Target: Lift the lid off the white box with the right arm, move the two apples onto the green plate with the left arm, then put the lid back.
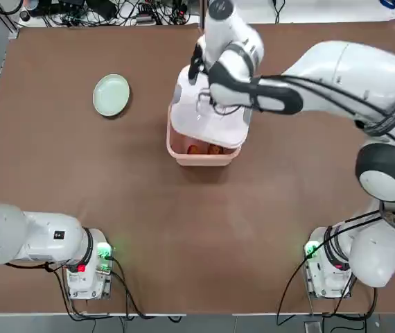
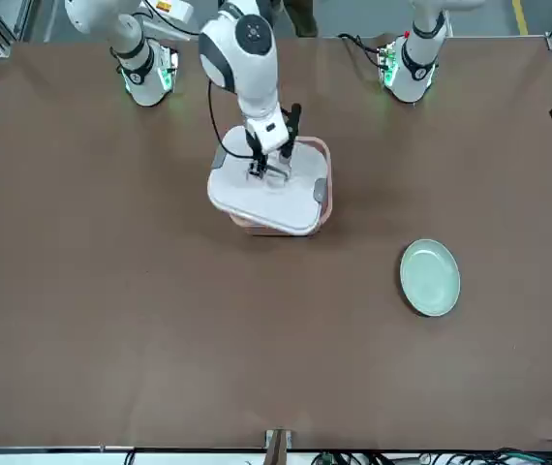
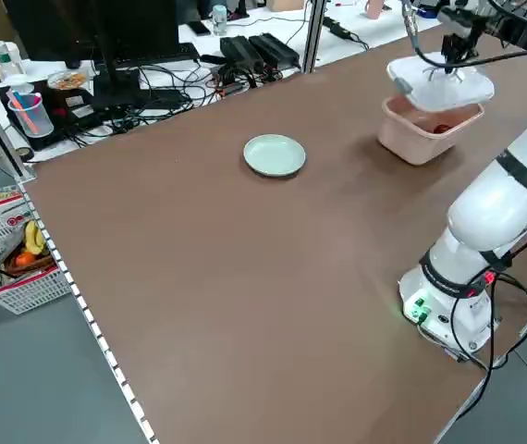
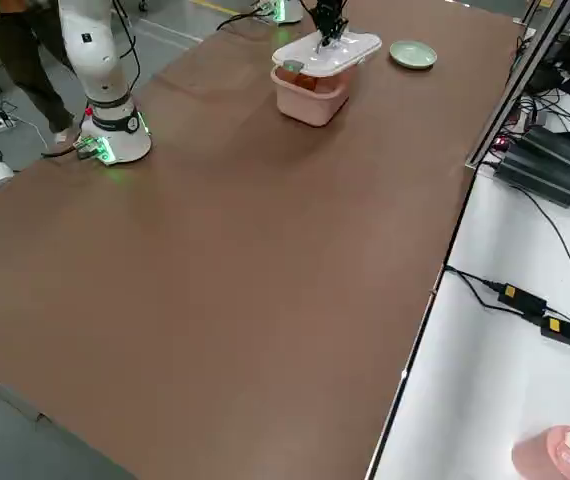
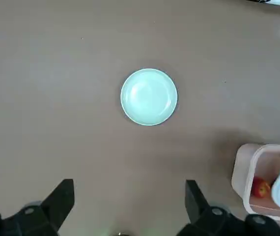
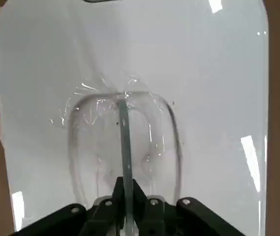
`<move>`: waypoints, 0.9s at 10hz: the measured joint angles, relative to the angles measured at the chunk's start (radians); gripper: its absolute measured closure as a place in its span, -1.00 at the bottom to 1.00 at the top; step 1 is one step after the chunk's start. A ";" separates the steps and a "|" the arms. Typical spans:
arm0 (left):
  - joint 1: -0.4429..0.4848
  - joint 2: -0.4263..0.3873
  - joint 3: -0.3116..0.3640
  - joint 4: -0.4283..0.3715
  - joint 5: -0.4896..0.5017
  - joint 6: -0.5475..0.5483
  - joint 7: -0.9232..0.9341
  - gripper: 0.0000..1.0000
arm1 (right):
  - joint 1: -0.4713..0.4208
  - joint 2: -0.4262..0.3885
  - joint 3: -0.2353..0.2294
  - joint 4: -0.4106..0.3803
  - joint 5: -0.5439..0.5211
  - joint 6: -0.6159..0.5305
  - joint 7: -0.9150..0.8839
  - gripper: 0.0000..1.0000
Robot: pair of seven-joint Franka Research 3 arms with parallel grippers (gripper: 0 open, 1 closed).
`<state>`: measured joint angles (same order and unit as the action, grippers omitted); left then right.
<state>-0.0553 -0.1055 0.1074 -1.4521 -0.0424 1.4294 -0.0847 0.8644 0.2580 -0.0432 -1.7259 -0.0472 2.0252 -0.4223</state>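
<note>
Overhead view: above the pink rounded tub (image 1: 203, 159), the right pincer (image 6: 126, 181) clamps the white lid's grey handle (image 6: 126, 147); the left pincer (image 5: 130, 206), apart, hovers beyond the tub's side.

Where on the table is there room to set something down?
Bare table lies between the green plate and the pink-walled box, and broadly between the two arm bases. It's crowded around the box, where the right gripper holds the lid.

Brown table (image 1: 183, 257), yellow bananas (image 3: 34, 238)
</note>
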 joint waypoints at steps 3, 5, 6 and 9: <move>-0.007 0.004 -0.116 -0.002 -0.003 0.000 -0.164 -0.99 | -0.167 -0.029 -0.005 0.000 0.016 -0.044 -0.140 0.87; -0.011 0.014 -0.215 -0.002 -0.010 0.014 -0.255 -0.98 | -0.286 -0.029 -0.007 -0.001 0.027 -0.050 -0.275 0.87; -0.012 0.021 -0.280 -0.003 -0.017 0.034 -0.320 -0.98 | -0.328 -0.029 -0.007 -0.001 0.028 -0.056 -0.335 0.87; -0.019 0.093 -0.532 -0.026 -0.020 0.207 -0.574 -0.96 | -0.390 -0.025 -0.006 -0.005 0.030 -0.073 -0.501 0.87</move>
<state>-0.0738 -0.0127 -0.4249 -1.4778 -0.0627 1.6364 -0.6588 0.4748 0.2329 -0.0496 -1.7308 -0.0168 1.9521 -0.9229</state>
